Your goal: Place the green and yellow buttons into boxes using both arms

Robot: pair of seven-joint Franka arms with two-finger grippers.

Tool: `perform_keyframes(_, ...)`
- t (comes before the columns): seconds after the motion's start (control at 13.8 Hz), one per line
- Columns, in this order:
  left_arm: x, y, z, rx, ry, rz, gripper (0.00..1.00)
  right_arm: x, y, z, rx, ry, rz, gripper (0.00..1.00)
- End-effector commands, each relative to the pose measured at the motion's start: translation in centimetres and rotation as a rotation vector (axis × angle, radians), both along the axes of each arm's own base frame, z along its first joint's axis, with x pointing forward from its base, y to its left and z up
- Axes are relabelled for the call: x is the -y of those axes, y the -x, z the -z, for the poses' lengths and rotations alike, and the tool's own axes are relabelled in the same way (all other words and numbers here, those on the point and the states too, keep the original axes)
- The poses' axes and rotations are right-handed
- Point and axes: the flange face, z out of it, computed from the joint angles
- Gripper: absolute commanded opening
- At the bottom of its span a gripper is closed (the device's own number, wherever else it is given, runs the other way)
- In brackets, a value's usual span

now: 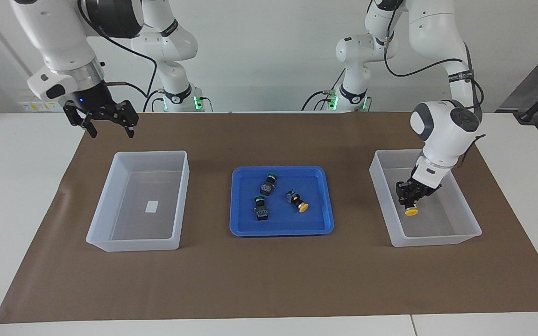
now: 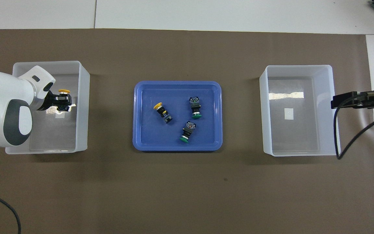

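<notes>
My left gripper (image 1: pixel 409 201) is shut on a yellow button (image 1: pixel 411 211) and holds it low inside the box (image 1: pixel 383 196) at the left arm's end of the table; the overhead view shows the gripper (image 2: pixel 60 101), the button (image 2: pixel 64 92) and this box (image 2: pixel 83 97) too. Two green buttons (image 1: pixel 269 183) (image 1: pixel 260 208) and one yellow button (image 1: pixel 297 200) lie on their sides in the blue tray (image 1: pixel 238 224). My right gripper (image 1: pixel 102 125) is open and empty, raised over the mat beside the other box (image 1: pixel 110 196), which holds only its label.
The blue tray (image 2: pixel 138 136) sits mid-table between the two boxes, on a brown mat (image 1: pixel 269 280). The right arm's black cable (image 2: pixel 346 130) hangs over the edge of the box (image 2: pixel 263 110) at the right arm's end. White tabletop surrounds the mat.
</notes>
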Motion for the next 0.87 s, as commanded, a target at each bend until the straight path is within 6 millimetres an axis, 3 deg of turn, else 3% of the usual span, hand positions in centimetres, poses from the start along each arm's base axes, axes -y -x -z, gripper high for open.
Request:
perform_keyframes(0.0,-0.2,0.0,-2.1,0.008,-0.007,0.017,0.39,-6.2,-2.0,5.0,0.026,-0.021,0.067,1.0)
perform_keyframes(0.22,0.0,-1.4,-4.9,-0.018,-0.012,0.025,1.0,-13.9,-4.7,11.1,0.068,-0.045,0.11,1.0)
perform_keyframes(0.36,-0.2,-1.6,-6.0,-0.03,-0.014,0.025,1.0,-18.6,-5.3,13.8,0.099,-0.082,0.165,1.0)
perform_keyframes(0.51,0.8,-2.3,-8.1,-0.035,-0.008,0.028,1.0,-23.0,-5.8,15.1,0.123,-0.135,0.194,1.0)
perform_keyframes(0.58,2.3,-2.4,-9.2,-0.046,-0.004,0.03,1.0,-25.5,-6.3,15.8,0.136,-0.149,0.194,1.0)
perform_keyframes(0.8,10.7,-2.2,-10.6,-0.026,0.032,-0.155,1.0,-30.1,-8.3,20.5,0.14,-0.134,0.173,1.0)
